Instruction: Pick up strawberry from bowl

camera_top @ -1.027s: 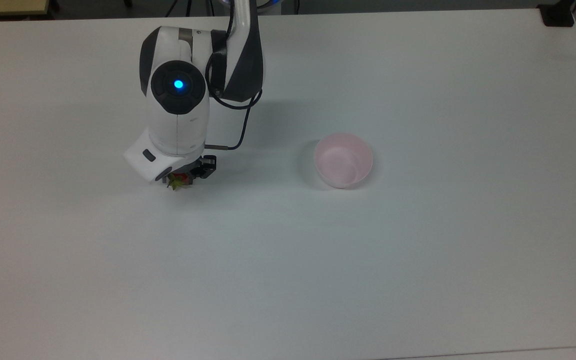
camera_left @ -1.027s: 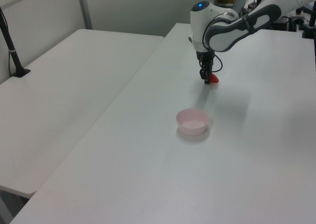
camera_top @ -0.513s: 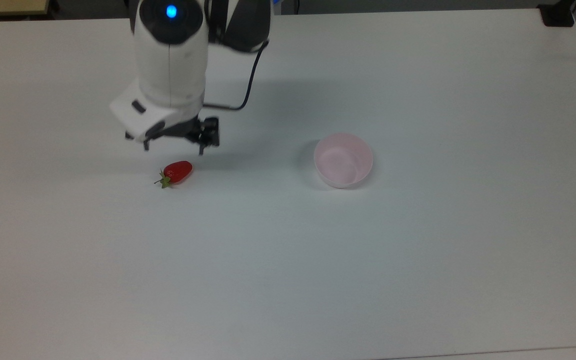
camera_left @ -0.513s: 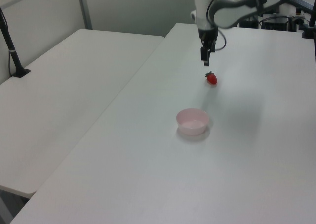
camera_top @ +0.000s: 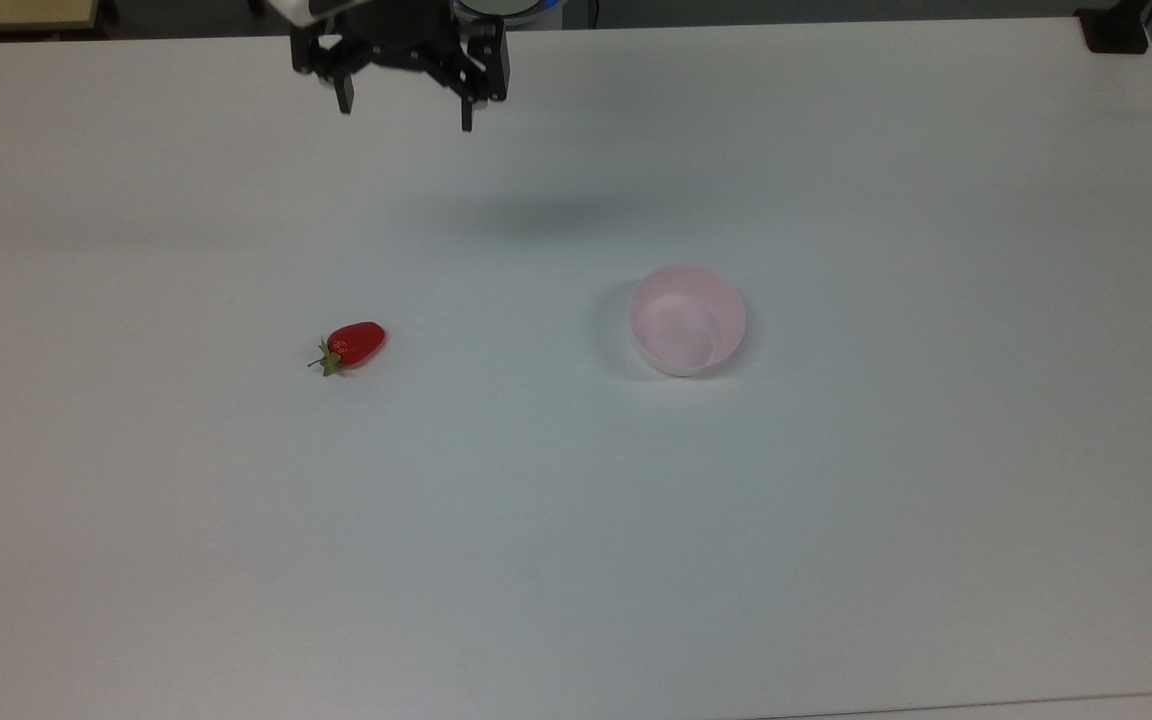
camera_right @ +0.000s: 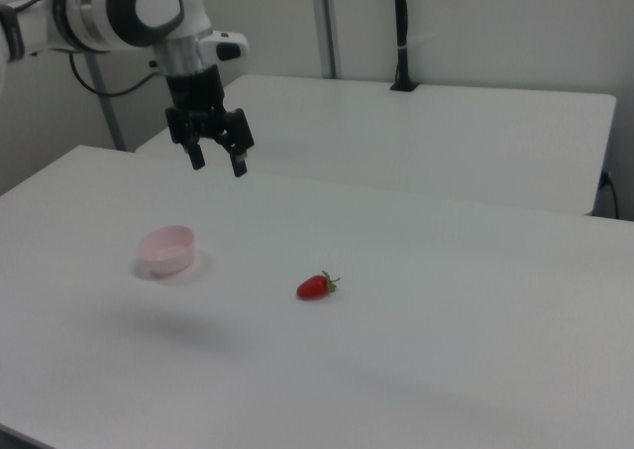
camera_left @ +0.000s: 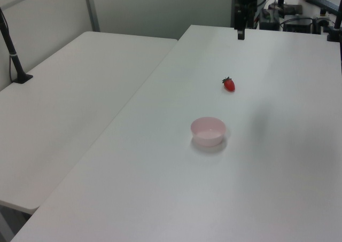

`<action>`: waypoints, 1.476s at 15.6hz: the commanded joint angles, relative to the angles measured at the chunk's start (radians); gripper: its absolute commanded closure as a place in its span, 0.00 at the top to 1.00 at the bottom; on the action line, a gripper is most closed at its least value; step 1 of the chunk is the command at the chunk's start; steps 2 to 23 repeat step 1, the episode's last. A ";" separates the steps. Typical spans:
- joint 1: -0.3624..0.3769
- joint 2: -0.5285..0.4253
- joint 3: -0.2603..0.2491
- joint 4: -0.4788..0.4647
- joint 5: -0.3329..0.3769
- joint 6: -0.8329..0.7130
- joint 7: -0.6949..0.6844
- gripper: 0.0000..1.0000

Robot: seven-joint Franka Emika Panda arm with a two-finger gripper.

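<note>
Surface: 1 plain white table (camera_top: 576,560), with a second white table alongside. The strawberry (camera_top: 355,345) lies on its side on the bare tabletop, well apart from the bowl (camera_top: 687,319), toward the top view's left; the bowl holds nothing. Judged light, rigid, glossy and liable to slip: grip across the red body, not the green cap. The gripper (camera_top: 402,103) hangs high, well apart from the bowl, its 2 fingers spread wide, holding nothing.
</note>
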 commanded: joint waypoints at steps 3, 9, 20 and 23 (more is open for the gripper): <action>0.010 -0.040 -0.011 -0.039 0.016 -0.007 0.035 1.00; 0.010 -0.040 -0.011 -0.039 0.016 -0.007 0.035 1.00; 0.010 -0.040 -0.011 -0.039 0.016 -0.007 0.035 1.00; 0.010 -0.040 -0.011 -0.039 0.016 -0.007 0.035 1.00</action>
